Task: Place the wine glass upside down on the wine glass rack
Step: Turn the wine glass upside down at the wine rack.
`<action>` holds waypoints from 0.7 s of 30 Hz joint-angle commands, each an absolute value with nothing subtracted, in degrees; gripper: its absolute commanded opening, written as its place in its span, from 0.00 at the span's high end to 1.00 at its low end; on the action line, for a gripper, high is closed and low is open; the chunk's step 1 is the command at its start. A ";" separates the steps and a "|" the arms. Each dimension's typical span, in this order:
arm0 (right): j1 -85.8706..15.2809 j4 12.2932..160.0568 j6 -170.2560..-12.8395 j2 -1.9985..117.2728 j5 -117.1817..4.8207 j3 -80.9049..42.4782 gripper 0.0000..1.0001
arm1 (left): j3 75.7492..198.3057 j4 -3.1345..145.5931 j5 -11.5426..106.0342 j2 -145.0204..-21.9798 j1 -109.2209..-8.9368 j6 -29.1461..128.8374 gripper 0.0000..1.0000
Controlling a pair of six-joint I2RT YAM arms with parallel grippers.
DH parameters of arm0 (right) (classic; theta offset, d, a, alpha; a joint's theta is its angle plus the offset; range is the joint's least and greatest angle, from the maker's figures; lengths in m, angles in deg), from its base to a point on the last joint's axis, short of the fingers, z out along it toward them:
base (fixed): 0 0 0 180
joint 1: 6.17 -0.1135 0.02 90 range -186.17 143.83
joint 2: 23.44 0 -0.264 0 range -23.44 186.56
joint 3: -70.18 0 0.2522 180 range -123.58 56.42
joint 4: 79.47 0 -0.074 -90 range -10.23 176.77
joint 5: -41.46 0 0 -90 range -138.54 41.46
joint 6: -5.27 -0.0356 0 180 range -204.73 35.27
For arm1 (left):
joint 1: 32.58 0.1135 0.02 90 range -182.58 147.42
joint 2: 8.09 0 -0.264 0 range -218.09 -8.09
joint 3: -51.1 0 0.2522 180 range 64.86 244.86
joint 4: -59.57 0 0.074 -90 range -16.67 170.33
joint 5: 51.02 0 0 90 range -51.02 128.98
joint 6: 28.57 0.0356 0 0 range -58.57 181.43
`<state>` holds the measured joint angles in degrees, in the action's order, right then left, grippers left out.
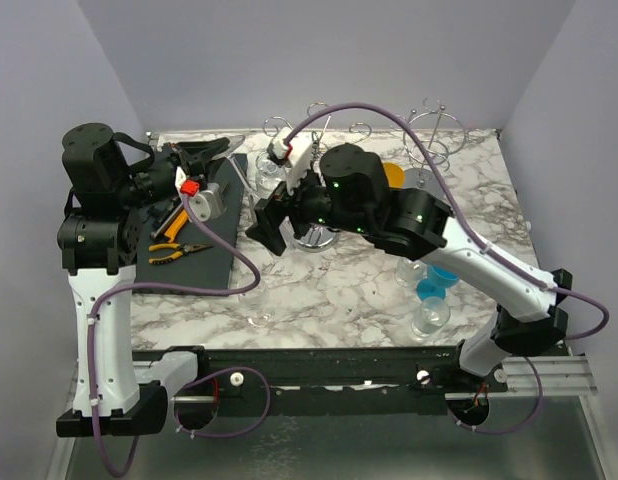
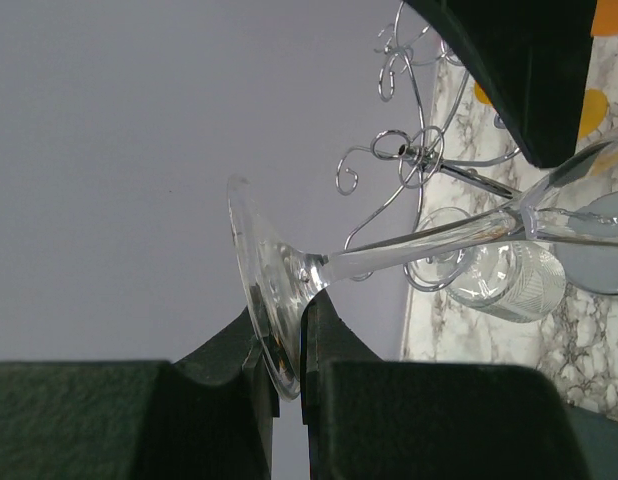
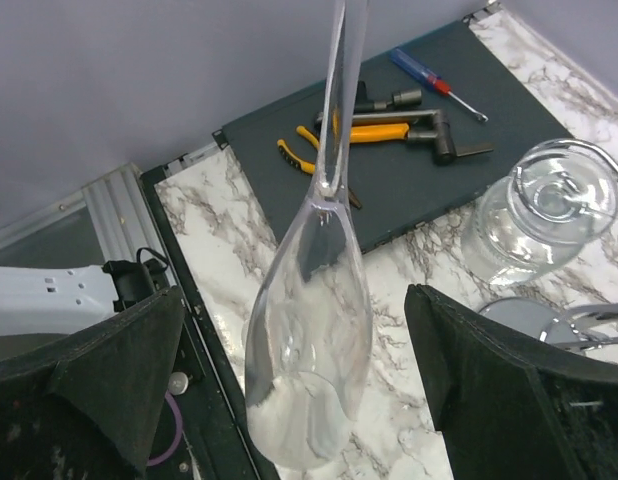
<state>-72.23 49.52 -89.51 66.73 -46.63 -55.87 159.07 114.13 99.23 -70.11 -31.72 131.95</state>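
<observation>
Left gripper (image 2: 279, 372): fingers pinch the foot rim of the wine glass (image 2: 409, 246). The glass is held sideways above the table, its stem running toward 3 o'clock in the left wrist view.

Right gripper (image 3: 299, 345): jaws spread wide, one on either side of the bowl, with a gap on both sides.

Wire rack (image 2: 414, 155) stands beyond the stem, toward 12 o'clock on the table; the glass is apart from it. Ribbed tumbler (image 3: 539, 215) sits just beside the rack base. Dark mat (image 3: 409, 190) carrying pliers (image 3: 374, 130) lies at 9 o'clock.

Marble tabletop (image 1: 319, 290) shows open surface toward 6 o'clock. Grey walls (image 1: 339, 50) bound the far and side edges.
</observation>
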 commanded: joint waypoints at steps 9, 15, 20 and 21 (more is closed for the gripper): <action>-72.44 54.13 -91.08 66.43 -51.18 -50.74 0.08 | 157.34 110.60 102.17 -67.68 -32.05 135.85 1.00; -72.39 57.77 -92.17 63.53 -51.21 -44.62 0.29 | 156.80 110.41 102.84 -67.77 -32.11 135.60 1.00; -72.36 60.30 -92.55 63.47 -50.82 -43.05 0.65 | 156.81 109.90 102.97 -67.77 -32.22 134.53 1.00; -72.36 61.49 -92.63 62.81 -50.26 -41.90 0.72 | 156.83 109.50 102.97 -67.77 -32.20 133.62 0.96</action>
<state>-71.84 55.55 -91.91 64.83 -49.40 -44.37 157.15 111.99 100.65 -68.28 -31.96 134.53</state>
